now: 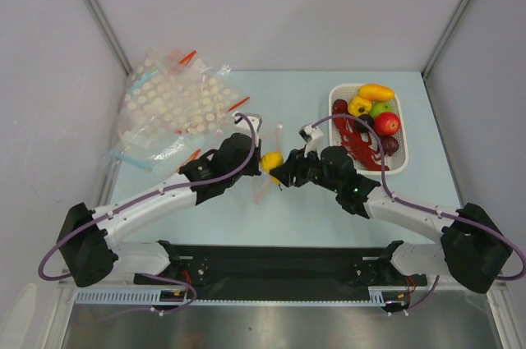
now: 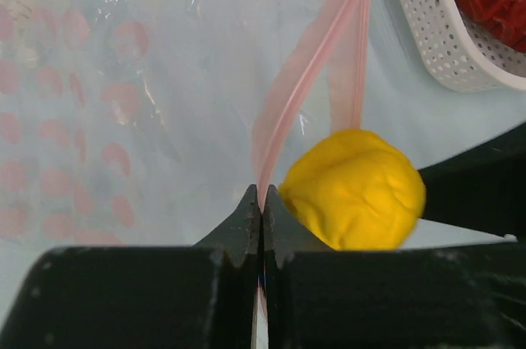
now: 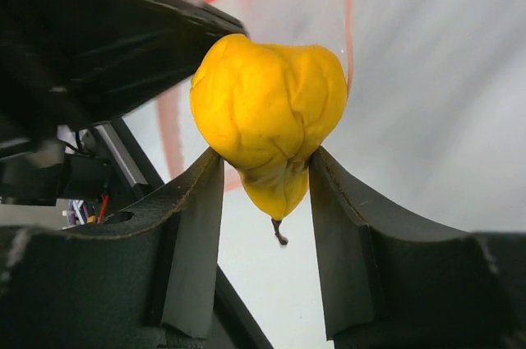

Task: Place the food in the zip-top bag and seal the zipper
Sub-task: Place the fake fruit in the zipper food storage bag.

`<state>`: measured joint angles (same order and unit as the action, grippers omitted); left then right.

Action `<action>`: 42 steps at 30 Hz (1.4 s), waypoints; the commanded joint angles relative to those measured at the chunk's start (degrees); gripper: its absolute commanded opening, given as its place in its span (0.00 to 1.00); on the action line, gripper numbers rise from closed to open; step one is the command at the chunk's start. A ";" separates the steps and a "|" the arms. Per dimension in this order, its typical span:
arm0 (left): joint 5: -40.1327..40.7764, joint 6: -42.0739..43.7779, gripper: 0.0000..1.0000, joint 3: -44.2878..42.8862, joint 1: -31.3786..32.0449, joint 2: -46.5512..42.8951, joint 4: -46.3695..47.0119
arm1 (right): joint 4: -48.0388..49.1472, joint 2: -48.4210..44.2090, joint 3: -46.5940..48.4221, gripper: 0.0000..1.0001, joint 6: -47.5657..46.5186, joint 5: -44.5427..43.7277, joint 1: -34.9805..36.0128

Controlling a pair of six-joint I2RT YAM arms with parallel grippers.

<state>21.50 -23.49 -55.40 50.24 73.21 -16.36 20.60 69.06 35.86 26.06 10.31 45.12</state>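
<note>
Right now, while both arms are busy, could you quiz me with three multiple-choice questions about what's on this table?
1. Where is the red lobster?
A. in the white basket
B. inside a bag
C. in a gripper

2. What colour is the toy food in the right gripper?
A. green
B. purple
C. yellow

3. What is the left gripper doing?
A. hanging wide open
B. shut on the pink zipper strip
C. squeezing an apple

Answers:
1 A, the overhead view shows it lying there.
2 C, the right wrist view shows a yellow piece between the fingers.
3 B, its jaws meet on the strip.
</note>
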 commanded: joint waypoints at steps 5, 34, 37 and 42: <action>-8.21 1.33 0.00 4.68 0.30 -8.34 10.73 | 0.58 3.28 3.34 0.36 3.11 -3.89 0.40; -9.98 -3.13 0.01 -0.42 1.98 1.41 7.40 | 0.67 -7.00 -1.23 0.82 9.71 -17.33 -1.01; -9.20 -4.55 0.00 1.34 -0.58 -1.04 7.31 | -0.56 -7.79 -0.53 0.80 7.43 -17.34 -0.65; -2.26 -4.38 0.00 2.92 -0.93 -5.79 5.73 | -6.18 -12.27 1.06 0.75 3.65 -21.72 -0.56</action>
<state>13.89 -26.26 -52.88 49.25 72.10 -10.48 16.16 60.51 33.50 33.41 -6.72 44.45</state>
